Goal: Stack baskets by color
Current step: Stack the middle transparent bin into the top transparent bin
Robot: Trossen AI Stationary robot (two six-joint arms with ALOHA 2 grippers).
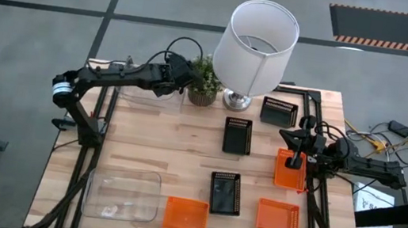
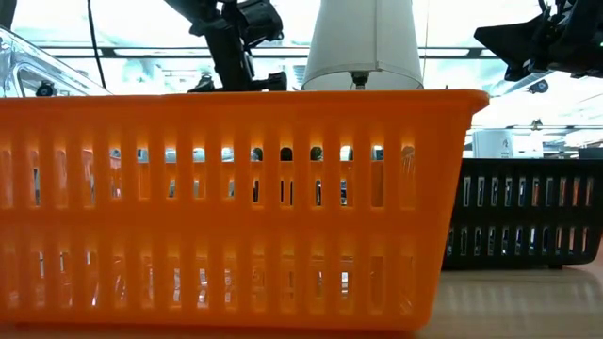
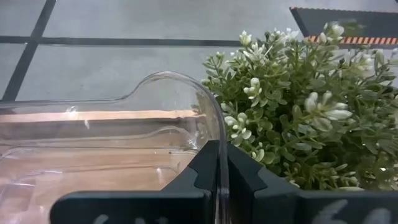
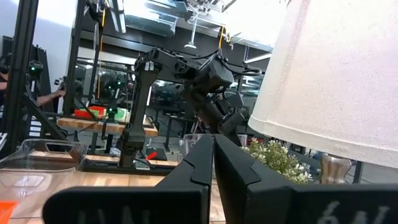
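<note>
My left gripper (image 1: 185, 75) reaches to the far side of the table, beside the potted plant (image 1: 204, 82), and is shut on a clear bin (image 1: 139, 90). A second clear bin (image 1: 121, 194) rests on the table at the near left. Three orange baskets (image 1: 186, 215) (image 1: 278, 217) (image 1: 290, 168) and three black baskets (image 1: 238, 135) (image 1: 279, 111) (image 1: 225, 193) lie singly on the wood. My right gripper (image 1: 296, 139) waits shut at the right edge, above the orange basket there. My left gripper pinches the clear bin's end wall (image 3: 219, 134) near its rounded corner next to the plant, one finger inside the bin and one outside. The fingers (image 3: 199, 171) slant downward from the table's left. I cannot tell whether the bin's bottom is clear of the table.
A lamp with a white shade (image 1: 260, 46) stands at the far middle, right of the plant. In the low view one orange basket (image 2: 236, 207) fills the foreground, with a black basket (image 2: 523, 217) behind it. Bare wood lies in the table's middle left.
</note>
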